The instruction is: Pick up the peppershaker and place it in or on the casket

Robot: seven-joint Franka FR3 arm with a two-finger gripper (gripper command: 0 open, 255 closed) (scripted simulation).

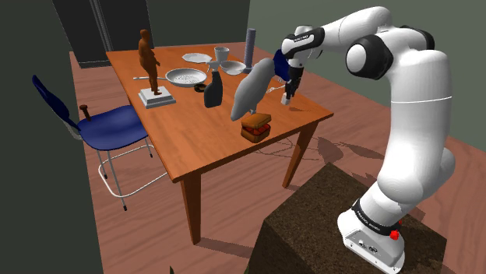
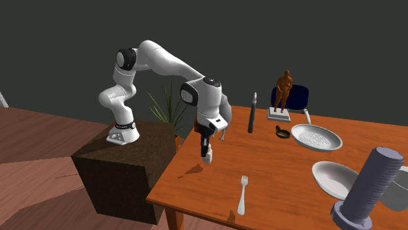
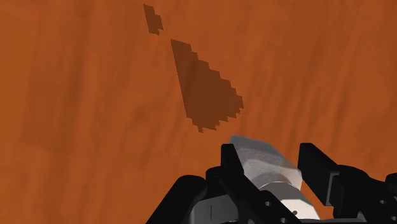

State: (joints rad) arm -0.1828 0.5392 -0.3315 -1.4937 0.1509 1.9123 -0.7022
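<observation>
My black gripper [image 3: 267, 158] is shut on the peppershaker [image 3: 264, 170], a pale grey cylinder clasped between the two fingers. In the shoulder view the gripper [image 1: 289, 93] hangs a little above the wooden table [image 1: 195, 136] near its right edge, the shaker [image 1: 287, 99] pointing down. A sandwich sits on the table to the lower left of the gripper, apart from it. In the second exterior view the gripper [image 2: 206, 154] hovers over the table's near-left corner with the whitish shaker [image 2: 208, 157] at its tip.
A long pale grey shape [image 1: 251, 89] leans above the sandwich. A dark bottle [image 1: 213, 91], a brown statuette [image 1: 152, 70], a pan [image 2: 316, 137], bowls, a fork [image 2: 242, 194] and a big grey bolt [image 2: 366, 189] stand on the table. A blue chair [image 1: 101, 128] is at the far side.
</observation>
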